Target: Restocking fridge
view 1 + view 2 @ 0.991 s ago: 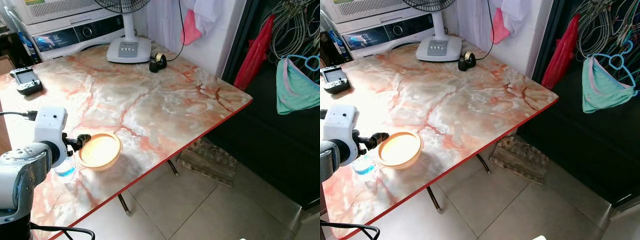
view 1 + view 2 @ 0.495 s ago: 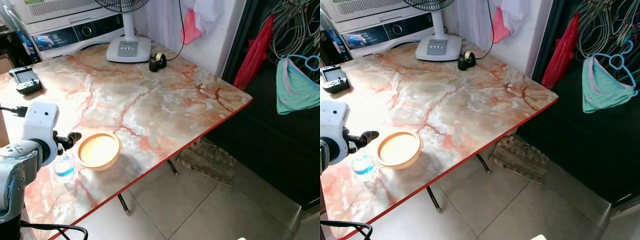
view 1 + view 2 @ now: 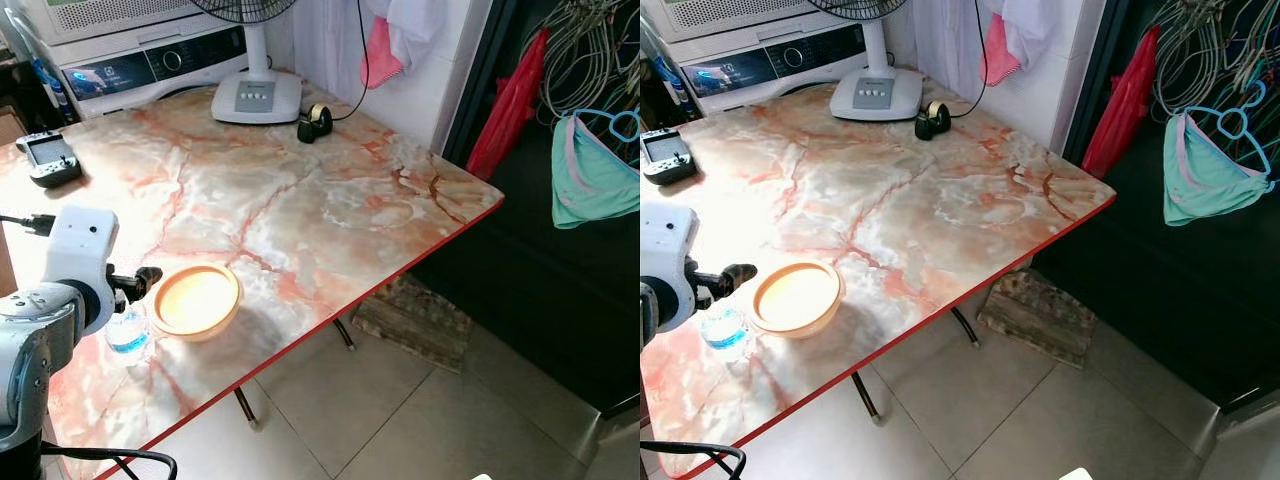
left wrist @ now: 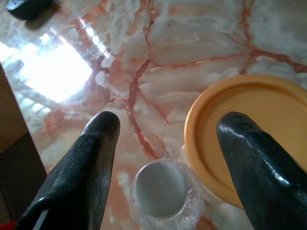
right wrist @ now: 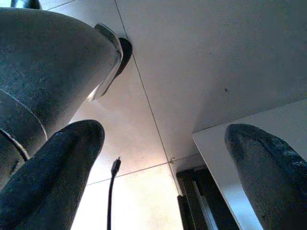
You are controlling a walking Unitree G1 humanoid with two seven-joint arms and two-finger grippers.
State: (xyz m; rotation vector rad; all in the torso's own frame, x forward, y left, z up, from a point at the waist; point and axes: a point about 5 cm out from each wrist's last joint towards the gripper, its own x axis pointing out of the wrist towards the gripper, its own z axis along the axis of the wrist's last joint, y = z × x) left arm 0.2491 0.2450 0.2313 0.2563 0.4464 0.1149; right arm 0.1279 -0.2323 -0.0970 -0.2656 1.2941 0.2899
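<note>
Fan base [image 3: 257, 98] beside tape dispenser [image 3: 316, 122] on table [image 3: 330, 215].

A sunlit marble-patterned table [image 3: 330, 200] stands on pale floor tiles [image 3: 420, 420] beside a white wall [image 3: 440, 70].

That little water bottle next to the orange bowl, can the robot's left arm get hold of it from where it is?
Probably yes. The left gripper hangs right over the water bottle, jaws open and straddling its white cap. The orange bowl sits close against it, so one finger has little room.
</note>
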